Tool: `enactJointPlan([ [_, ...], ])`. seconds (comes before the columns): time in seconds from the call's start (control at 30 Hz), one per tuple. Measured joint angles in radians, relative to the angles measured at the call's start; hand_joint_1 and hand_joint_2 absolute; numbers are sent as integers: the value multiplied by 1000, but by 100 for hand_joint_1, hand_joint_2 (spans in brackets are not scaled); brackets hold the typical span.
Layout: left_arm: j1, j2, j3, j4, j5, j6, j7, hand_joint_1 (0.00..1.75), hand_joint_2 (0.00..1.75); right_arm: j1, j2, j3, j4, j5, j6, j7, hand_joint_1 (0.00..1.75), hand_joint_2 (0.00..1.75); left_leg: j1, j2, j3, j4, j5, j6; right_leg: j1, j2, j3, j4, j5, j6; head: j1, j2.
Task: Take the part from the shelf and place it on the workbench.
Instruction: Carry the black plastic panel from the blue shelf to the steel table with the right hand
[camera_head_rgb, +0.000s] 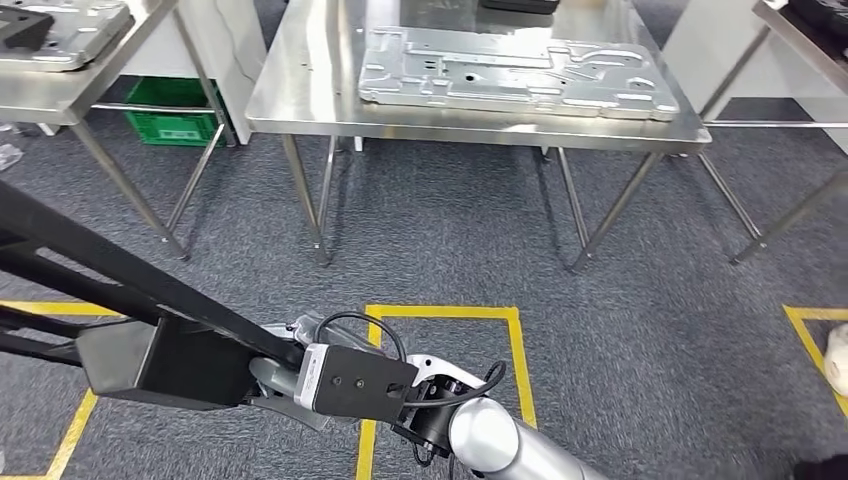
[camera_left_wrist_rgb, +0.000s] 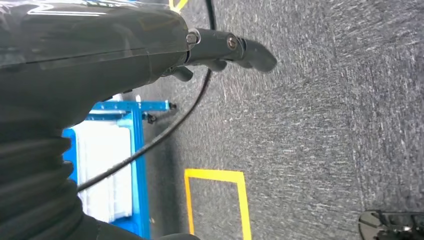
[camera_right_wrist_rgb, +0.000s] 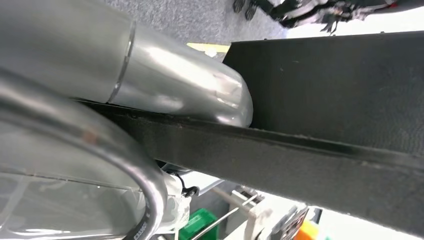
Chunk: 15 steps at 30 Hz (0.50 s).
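The workbench (camera_head_rgb: 300, 100), a steel table, stands ahead across the grey carpet (camera_head_rgb: 650, 300), a large stamped metal plate (camera_head_rgb: 515, 68) already lying flat on it. The part (camera_head_rgb: 150, 340), a long black frame of thin bars with a box-like end, sits low in the head view, carried at the right arm's wrist and reaching off to the left, well apart from the bench. It looks stiff, awkwardly long and probably light; a hold close to the boxy end would likely keep it from swinging. The right hand is hidden behind the part, but the right wrist view shows its fingers clasping it. The left hand (camera_left_wrist_rgb: 220, 50) hangs over the floor, dark fingers (camera_left_wrist_rgb: 252, 54) together, lightly curled, holding nothing
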Motion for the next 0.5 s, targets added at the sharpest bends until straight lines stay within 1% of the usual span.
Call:
enactJointPlan([
  [0.03,0,0,0,0,0,0,0,0,175,0,0,2,0,0,0,0,175,0,-1,12,1,0,-1,1,-1,-3,-14,27,-1,1,0,0],
  [0.07,0,0,0,0,0,0,0,0,175,1,-1,2,0,0,0,0,175,0,-1,22,3,0,-3,1,-2,-6,-8,13,18,1,0,0],
  [0.1,-1,0,0,0,0,0,0,0,175,1,-1,3,0,0,0,0,175,0,-2,31,6,0,-5,1,-2,-12,19,-40,51,0,0,0],
  [0.13,-2,0,0,0,0,0,0,0,175,0,-1,3,0,0,0,1,175,0,-2,38,9,0,-8,-1,-1,-25,58,-115,87,-2,0,0],
  [0.17,-3,-1,0,0,0,0,0,0,175,-1,-1,3,0,0,0,1,175,0,-5,45,12,1,-11,-5,5,-45,94,-185,111,-6,0,0],
  [0.2,-4,-1,0,0,0,0,0,0,175,-2,0,3,0,0,0,0,175,0,-7,50,13,0,-13,-9,10,-61,120,-235,124,-9,0,0],
  [0.23,-4,-1,0,0,0,0,0,0,175,-2,0,3,0,0,-1,-1,175,0,-9,56,14,0,-14,-13,16,-72,132,-260,126,-12,0,0],
  [0.27,-4,-1,0,0,0,1,0,0,175,-2,0,3,0,1,-3,-2,175,0,-11,62,15,-1,-15,-17,20,-74,133,-266,121,-13,0,0],
  [0.3,-4,-1,0,0,0,1,0,0,175,-1,0,3,-1,2,-7,-4,175,0,-11,68,18,-3,-15,-23,20,-67,133,-268,122,-16,0,0],
  [0.33,-5,-2,0,0,0,1,2,0,175,0,0,3,-2,5,-12,-5,175,0,-9,67,21,-2,-18,-28,17,-61,135,-271,124,-19,-1,0],
  [0.37,-6,-2,0,0,0,2,3,0,175,0,0,3,-4,9,-17,-6,175,0,-8,60,22,0,-22,-31,16,-57,139,-275,124,-21,-1,0],
  [0.43,-8,-2,0,0,0,3,4,0,175,0,1,3,-8,17,-23,-6,175,0,-8,41,26,-4,-22,-21,15,-50,146,-277,124,-24,-4,0],
  [0.47,-8,-2,0,0,0,3,3,0,175,0,1,3,-9,18,-24,-6,175,0,-8,37,28,-9,-19,-19,18,-47,146,-275,122,-23,-6,0],
  [0.5,-9,-2,0,0,0,3,3,0,175,0,2,3,-9,19,-25,-5,175,0,-8,38,32,-17,-15,-18,18,-45,146,-274,121,-24,-7,0],
])
